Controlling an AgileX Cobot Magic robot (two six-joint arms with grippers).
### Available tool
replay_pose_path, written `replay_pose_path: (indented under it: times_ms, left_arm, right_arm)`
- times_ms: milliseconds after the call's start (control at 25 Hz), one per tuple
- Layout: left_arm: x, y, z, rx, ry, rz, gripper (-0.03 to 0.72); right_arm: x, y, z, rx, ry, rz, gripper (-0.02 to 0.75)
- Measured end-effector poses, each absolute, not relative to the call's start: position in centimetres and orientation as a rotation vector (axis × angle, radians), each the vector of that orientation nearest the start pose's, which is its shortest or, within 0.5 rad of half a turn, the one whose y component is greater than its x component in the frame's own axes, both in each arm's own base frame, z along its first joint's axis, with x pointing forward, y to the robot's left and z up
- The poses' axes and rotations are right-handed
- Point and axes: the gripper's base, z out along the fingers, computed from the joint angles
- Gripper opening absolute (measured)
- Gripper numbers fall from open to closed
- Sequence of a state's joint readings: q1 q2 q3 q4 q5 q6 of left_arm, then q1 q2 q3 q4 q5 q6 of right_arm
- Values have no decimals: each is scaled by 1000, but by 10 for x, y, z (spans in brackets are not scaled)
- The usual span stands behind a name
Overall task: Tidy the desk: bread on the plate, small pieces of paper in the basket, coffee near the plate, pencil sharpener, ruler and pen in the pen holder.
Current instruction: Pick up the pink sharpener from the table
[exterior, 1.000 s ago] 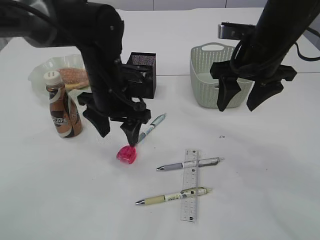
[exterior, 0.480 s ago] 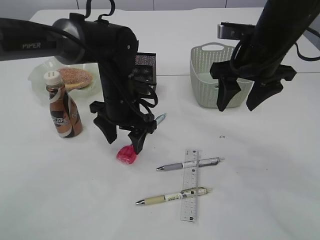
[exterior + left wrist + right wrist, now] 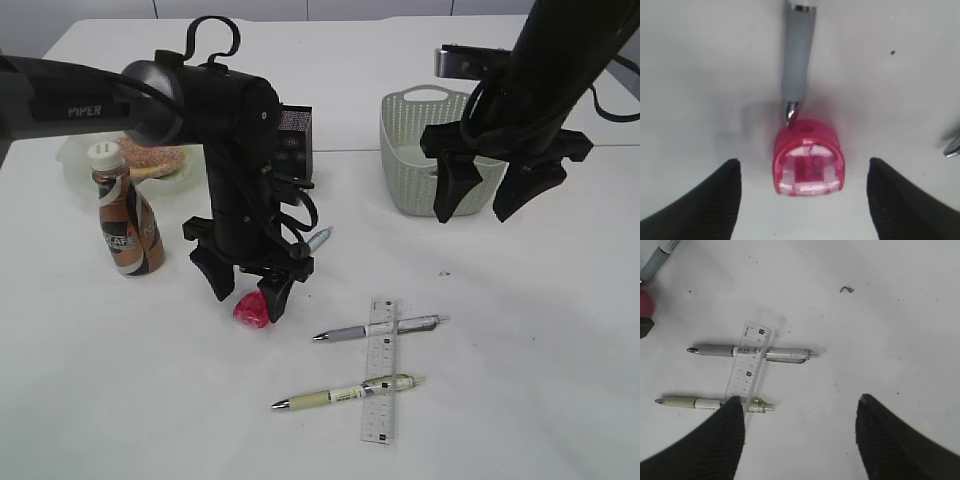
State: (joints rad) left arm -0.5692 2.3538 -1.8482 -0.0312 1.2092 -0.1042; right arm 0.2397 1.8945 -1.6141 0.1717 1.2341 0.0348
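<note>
The pink pencil sharpener [image 3: 250,314] lies on the desk [image 3: 520,380], and my left gripper [image 3: 248,298] stands open low over it, one finger on each side without touching. In the left wrist view the sharpener [image 3: 808,162] sits between the fingertips [image 3: 715,200], with a grey pen [image 3: 797,60] tip against its far side. My right gripper [image 3: 470,215] hangs open and empty in front of the basket [image 3: 420,150]. The clear ruler [image 3: 381,385] lies across two pens [image 3: 345,394]. Bread [image 3: 150,160] lies on the plate [image 3: 75,150], with the coffee [image 3: 128,222] beside it. The pen holder [image 3: 295,140] is behind the left arm.
One tiny scrap of paper [image 3: 444,273] lies on the desk right of centre, also seen as the scrap [image 3: 845,289] in the right wrist view. The ruler [image 3: 750,362] and both pens lie below the right gripper [image 3: 800,435].
My left gripper has come down and shifted slightly right, so that its fingers now straddle the pink sharpener. The right arm has not moved.
</note>
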Motion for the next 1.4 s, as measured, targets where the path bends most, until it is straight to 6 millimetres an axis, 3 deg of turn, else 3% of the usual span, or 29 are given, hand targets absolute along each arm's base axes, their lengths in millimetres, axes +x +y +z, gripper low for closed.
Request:
replay_pose_path:
  times_ms: [600,760,1000,1400]
  left_arm:
    - [385,-251,107,730,3158,-11,554]
    - [385,-251,106,731,3160,-13,489]
    - [385,-251,106,736,3158,-14,323]
    - [385,-251,106,738,3156,-15,308]
  right_arm:
    - [375,107,263,-240,3000,278,511]
    - [375,107,263,-240,3000,278,510]
    - [375,107,263,-240,3000,278,510]
    - [375,107,263,-238,3000,287,510]
